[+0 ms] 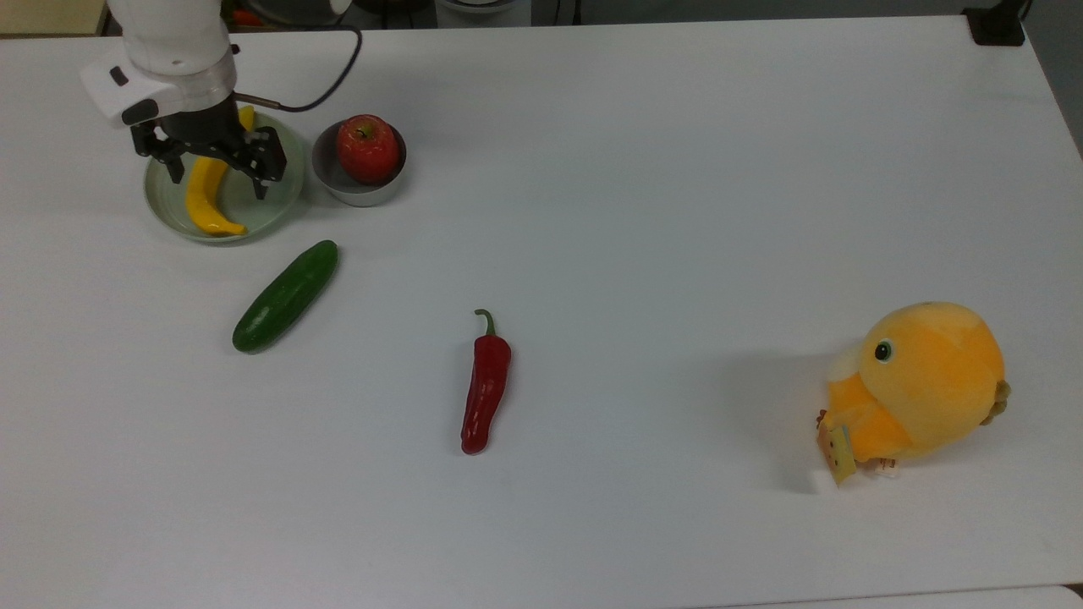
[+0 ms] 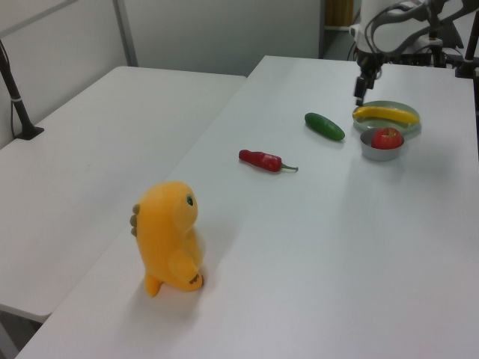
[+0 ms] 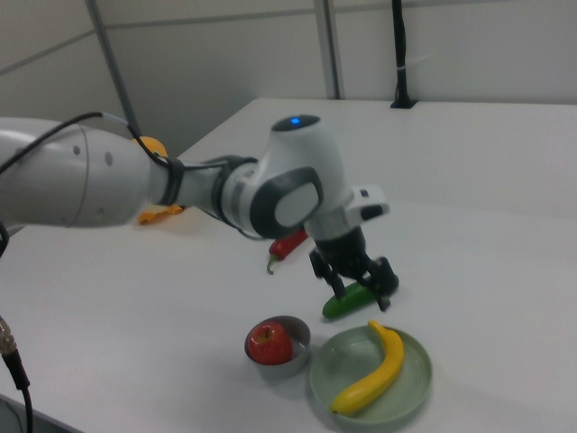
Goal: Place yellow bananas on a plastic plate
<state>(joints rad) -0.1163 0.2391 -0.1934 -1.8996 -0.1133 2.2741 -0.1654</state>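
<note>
A smooth, slightly glossy yellow skin is shown by the banana, which lies on a pale grey-green plastic plate with a faint sheen. A dull grey metal finish is seen on the bowl and a shiny red skin on the apple, while the cucumber and chili pepper look glossy and smooth. The plush toy is covered in soft, matt orange cloth, and the table is finished in a smooth matt white.

Arm reaching in from the top view's eleven o'clock corner.
The gripper points down, its black fingers spread wide apart and holding nothing, white wrist directly above.
</note>
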